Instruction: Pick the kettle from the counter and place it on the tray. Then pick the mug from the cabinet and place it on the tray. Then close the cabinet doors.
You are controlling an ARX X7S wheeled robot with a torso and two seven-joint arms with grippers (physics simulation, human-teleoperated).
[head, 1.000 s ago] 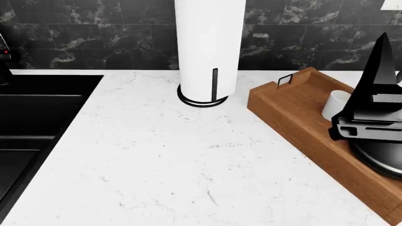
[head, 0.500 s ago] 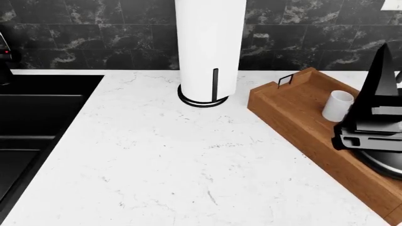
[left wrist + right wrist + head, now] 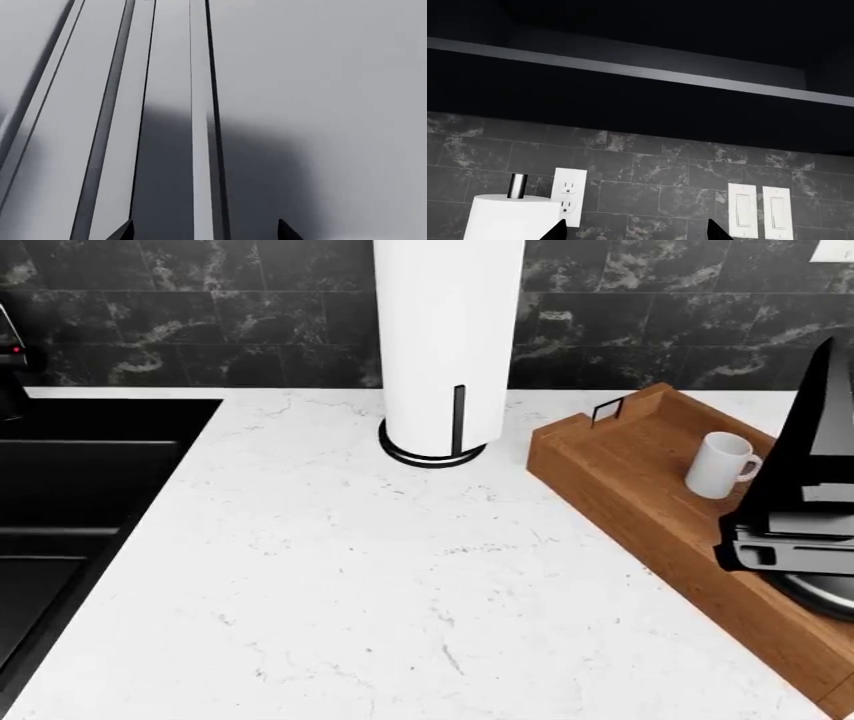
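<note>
One white mug (image 3: 721, 464), fully uncovered now, stands on the plank-wood tray (image 3: 627, 485); the right arm (image 3: 801, 490) has shifted right. Both grippers (image 3: 205, 232) (image 3: 636, 230) show spread tips, holding nothing.

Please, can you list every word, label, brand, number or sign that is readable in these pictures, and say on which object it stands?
None: no text can be read in any view.
The small white mug, brown wooden tray and tall white paper-towel roll are plain.
The white wall socket and white switches show no marking.
</note>
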